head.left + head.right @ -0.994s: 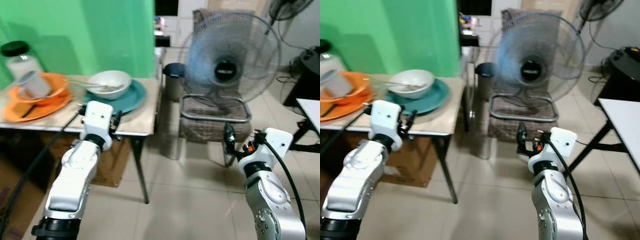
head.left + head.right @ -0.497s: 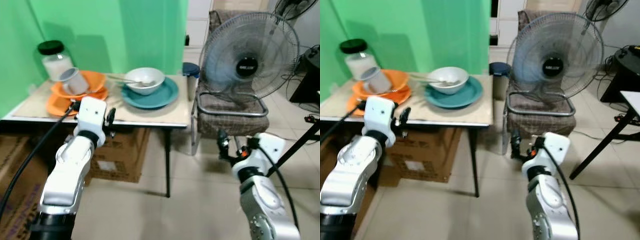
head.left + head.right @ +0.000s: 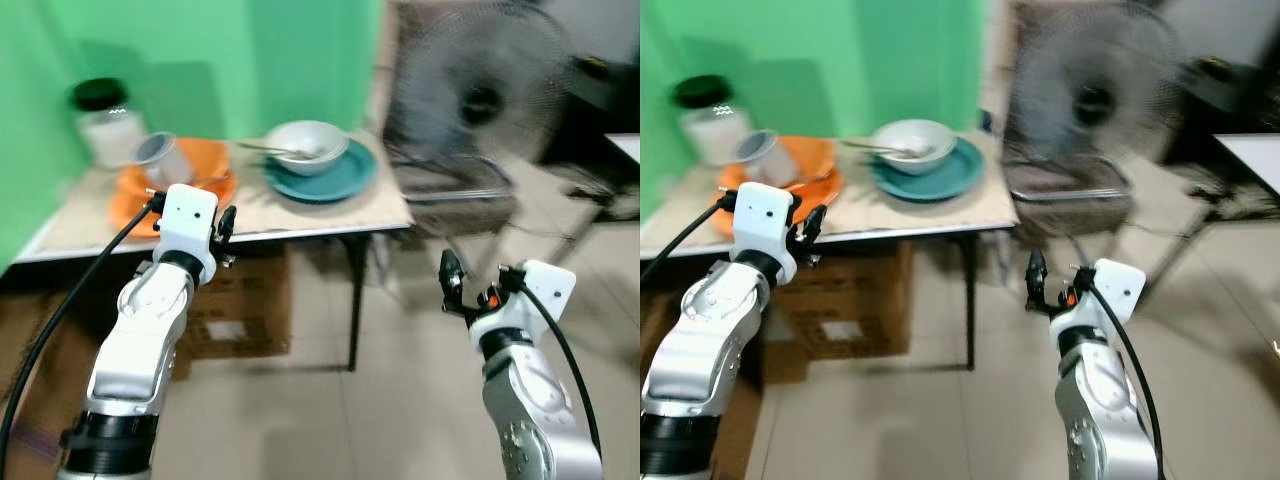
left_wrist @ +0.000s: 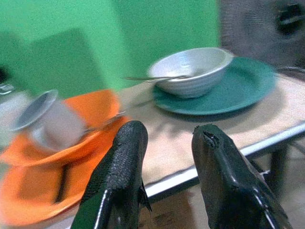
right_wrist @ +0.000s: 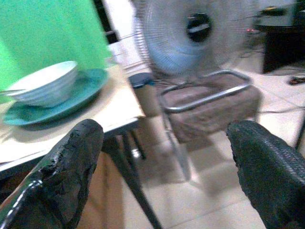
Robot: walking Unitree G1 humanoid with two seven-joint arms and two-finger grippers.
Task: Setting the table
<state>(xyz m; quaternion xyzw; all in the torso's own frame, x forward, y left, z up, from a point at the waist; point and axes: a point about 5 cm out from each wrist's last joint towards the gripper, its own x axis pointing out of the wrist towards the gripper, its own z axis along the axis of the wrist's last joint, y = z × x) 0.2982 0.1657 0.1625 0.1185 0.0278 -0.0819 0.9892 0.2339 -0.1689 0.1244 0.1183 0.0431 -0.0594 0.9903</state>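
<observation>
Resting on teal plate (image 3: 335, 180), white bowl (image 3: 306, 147) (spoon inside), orange plates (image 3: 150, 195) beside

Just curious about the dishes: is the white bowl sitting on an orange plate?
No, the white bowl sits on the teal plate, with a spoon in it.

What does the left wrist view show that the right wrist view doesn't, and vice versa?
Left wrist view alone: past the open left claw, stacked orange plates with a metal cup tipped on its side on them.

Right wrist view alone: between the wide-open right claw fingers, a metal-framed chair and a dark bin on the floor beside the table.

Both: the white bowl sitting on the teal plate, the table edge, the green wall and the fan.
</observation>
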